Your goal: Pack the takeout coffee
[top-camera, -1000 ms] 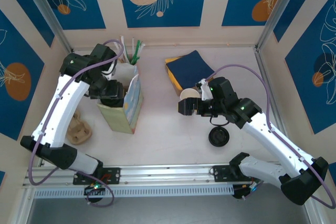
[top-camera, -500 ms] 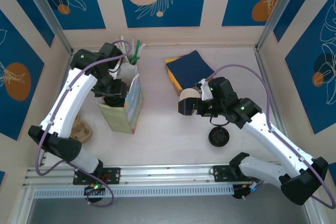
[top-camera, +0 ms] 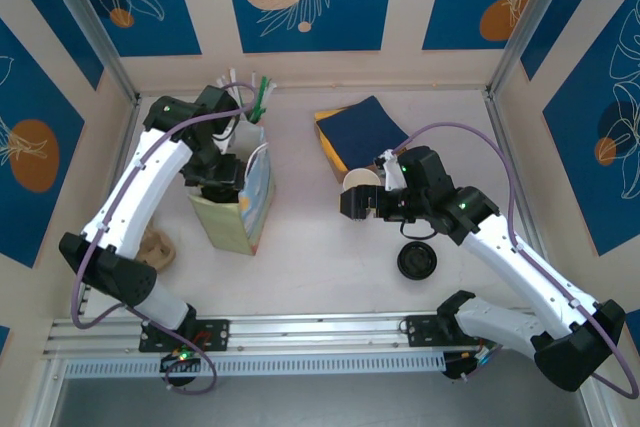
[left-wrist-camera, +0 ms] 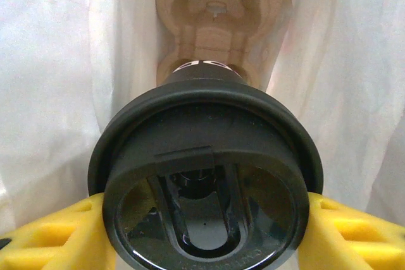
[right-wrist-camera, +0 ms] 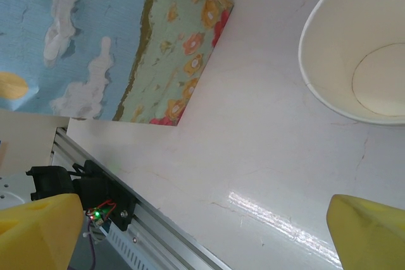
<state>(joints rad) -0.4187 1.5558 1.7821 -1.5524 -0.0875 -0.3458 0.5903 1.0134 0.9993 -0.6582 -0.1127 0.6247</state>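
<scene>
The takeout coffee, a small cup under a round black lid, hangs inside the white-lined paper bag. My left gripper is shut on it, a yellow finger pressed against each side of the lid. From above, that left gripper reaches down into the mouth of the flower-printed bag. A moulded cardboard carrier lies at the bag's bottom beneath the cup. My right gripper hovers open over the table, its fingertips wide apart with nothing between them.
A lidless white cup stands just behind the right gripper, also seen as the cup. A loose black lid lies nearer the front. Navy napkins sit at the back, a cutlery holder behind the bag, and another cardboard carrier to its left.
The left arm's gripper has moved a little deeper into the bag's mouth with the cup. The right arm has not moved.
</scene>
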